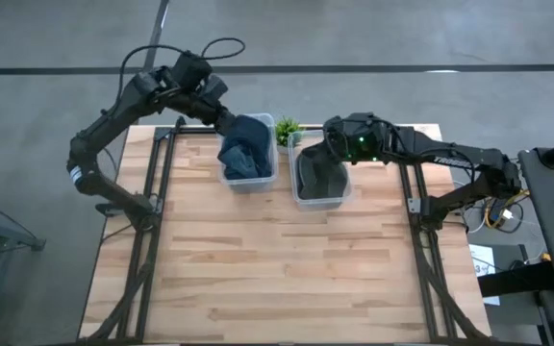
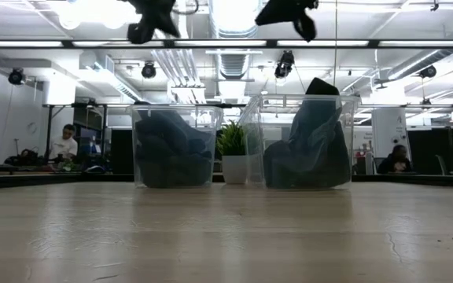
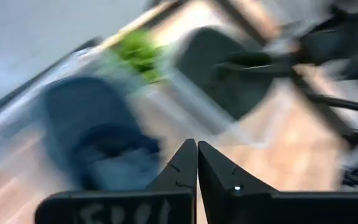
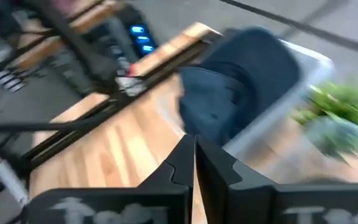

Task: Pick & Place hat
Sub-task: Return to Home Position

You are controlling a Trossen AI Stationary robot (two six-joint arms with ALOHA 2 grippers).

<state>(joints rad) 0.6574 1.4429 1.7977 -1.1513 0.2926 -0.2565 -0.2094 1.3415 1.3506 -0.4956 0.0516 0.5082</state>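
Observation:
A blue hat (image 1: 246, 149) lies crumpled in the left clear bin (image 1: 250, 184), and a dark hat (image 1: 318, 173) fills the right clear bin (image 1: 317, 202). In the low view the blue hat (image 2: 171, 149) stays below its bin's rim, while the dark hat (image 2: 313, 141) rises to a peak above the rim. My left gripper (image 1: 221, 117) hovers above the left bin's far-left corner, shut and empty (image 3: 196, 152). My right gripper (image 1: 330, 135) hovers above the right bin's far edge, also shut and empty (image 4: 194, 146). Both grippers hang well above the bins (image 2: 152, 23) (image 2: 293, 16).
A small potted plant (image 1: 288, 130) stands between the two bins at the table's far edge. Black frame rails (image 1: 152, 221) (image 1: 421, 231) run along the table's left and right sides. Bare wood (image 1: 277, 269) stretches from the bins to the near edge.

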